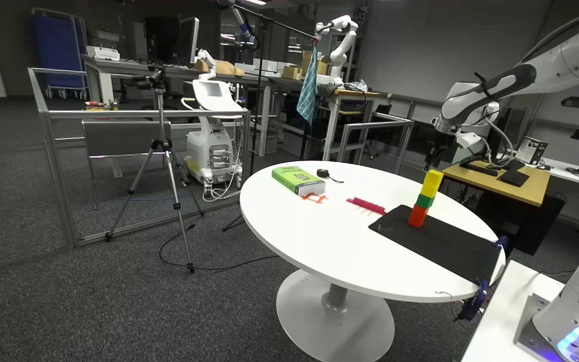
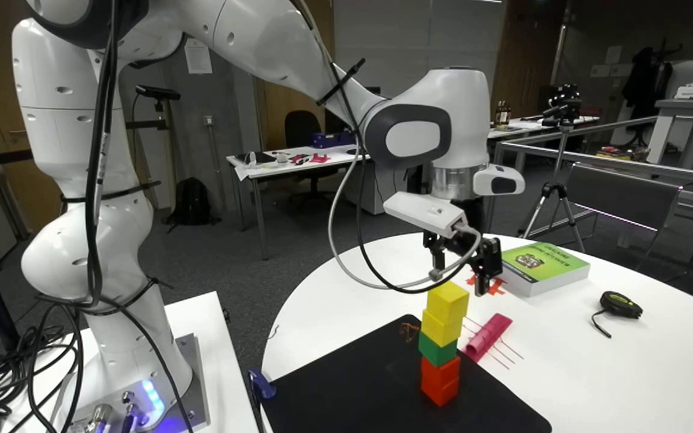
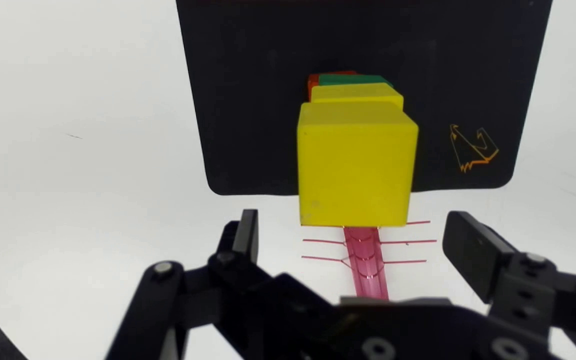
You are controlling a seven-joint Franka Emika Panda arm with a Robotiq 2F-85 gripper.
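My gripper [image 2: 459,279] is open and empty. It is above the table, just beyond and above the top of a block stack. It also shows in an exterior view [image 1: 436,157], where its fingers are hard to make out. The stack has two yellow blocks [image 2: 446,304] on top, a green block [image 2: 437,350] below them and red blocks [image 2: 440,380] at the bottom. In the wrist view the top yellow block [image 3: 357,172] lies ahead of the gap between the open fingers [image 3: 353,220], apparently untouched. The stack stands on a black mat [image 2: 346,385], its blocks slightly offset.
A pink ribbed piece [image 2: 488,337] lies beside the mat on the round white table [image 2: 569,373]. A green book [image 1: 294,177], an orange-red flat piece [image 1: 314,197] and a black tape measure [image 1: 322,173] lie farther off. Blue clamps [image 1: 475,301] sit at the table edge by the mat.
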